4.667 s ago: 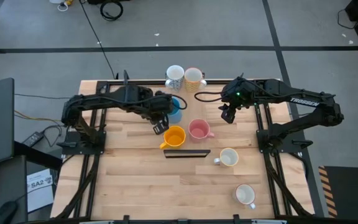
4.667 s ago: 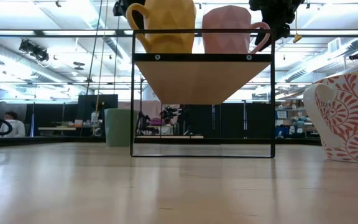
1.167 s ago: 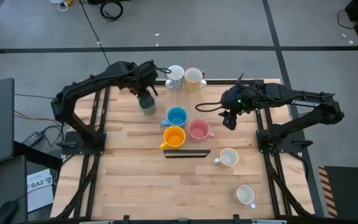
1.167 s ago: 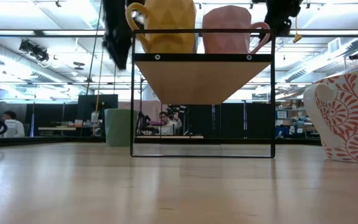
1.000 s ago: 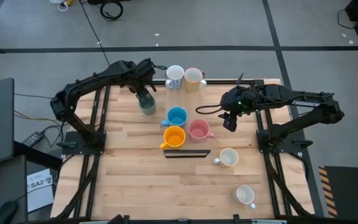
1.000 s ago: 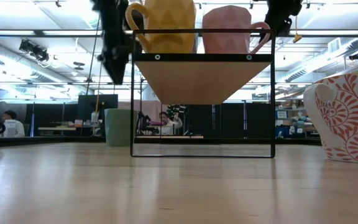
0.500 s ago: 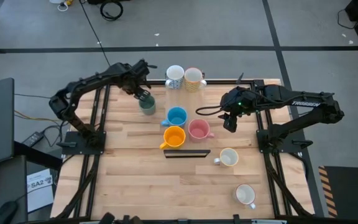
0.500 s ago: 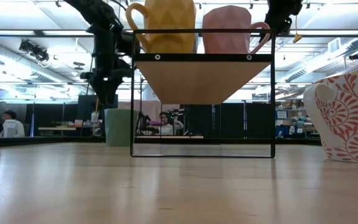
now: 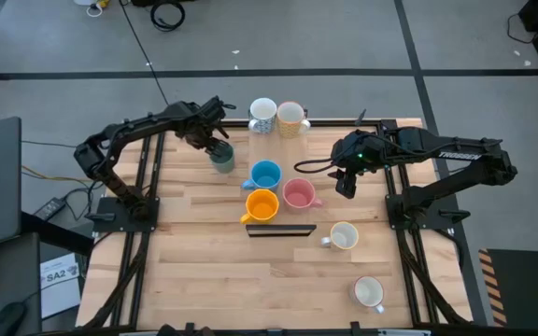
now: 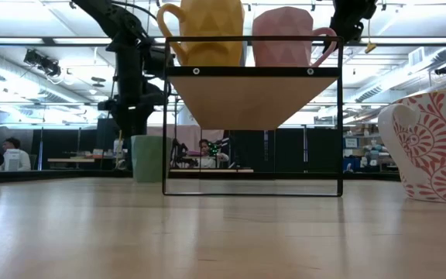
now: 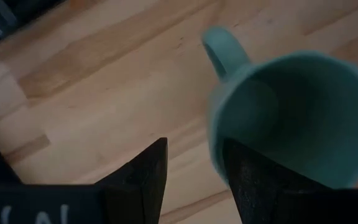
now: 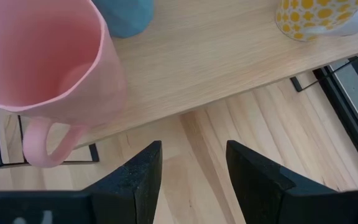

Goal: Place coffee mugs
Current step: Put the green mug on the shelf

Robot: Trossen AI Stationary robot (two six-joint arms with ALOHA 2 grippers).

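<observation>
Wooden counter (image 9: 204, 271) beneath both arms. Grey-green mug (image 9: 221, 158) upright near far-left edge, free of left claw (image 9: 215, 147), partly open just above, holding nothing. Right claw (image 9: 346, 186) likewise partly open, empty, beside pink mug (image 9: 298, 194). Risk: finger snagging rim, toppling mug.

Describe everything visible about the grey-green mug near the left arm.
The grey-green mug is a small round glazed-looking ceramic cup with one loop handle on its side. It stands upright on the wooden table, mouth up, and looks empty inside. It sits left of the blue mug, apart from it. The left end effector is open and close over its rim; the left wrist view shows one finger against the mug's wall, though real contact is unclear.
</observation>
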